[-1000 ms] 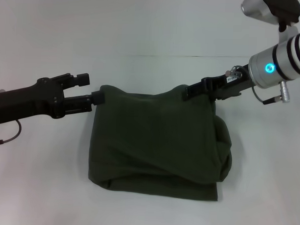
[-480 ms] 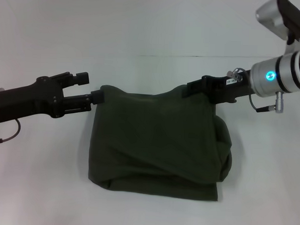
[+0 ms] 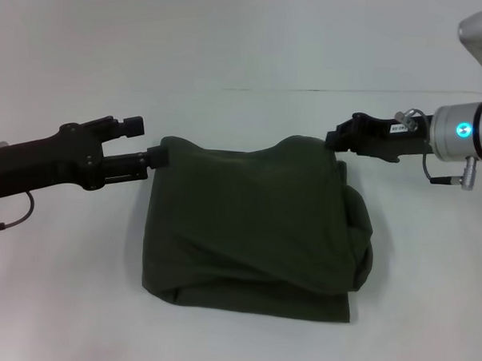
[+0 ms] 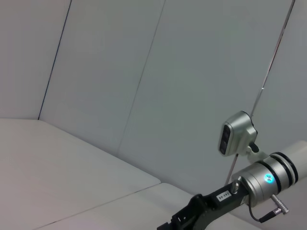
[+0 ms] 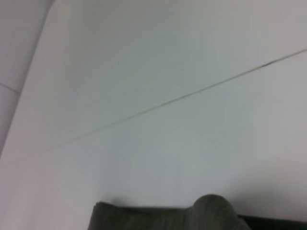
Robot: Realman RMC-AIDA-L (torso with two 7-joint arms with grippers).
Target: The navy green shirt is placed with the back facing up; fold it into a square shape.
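Shirt (image 3: 255,225) lies mid-table, folded to a rough square, right side bunched. My left gripper (image 3: 155,158) is open above its far-left corner, not holding the cloth. My right gripper (image 3: 336,141) sits just beside the far-right corner, clear of cloth; I cannot tell how its fingers stand.

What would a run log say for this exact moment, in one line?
navy green shirt: folded, rumpled on table | left gripper: at far-left corner | right gripper: beside far-right corner
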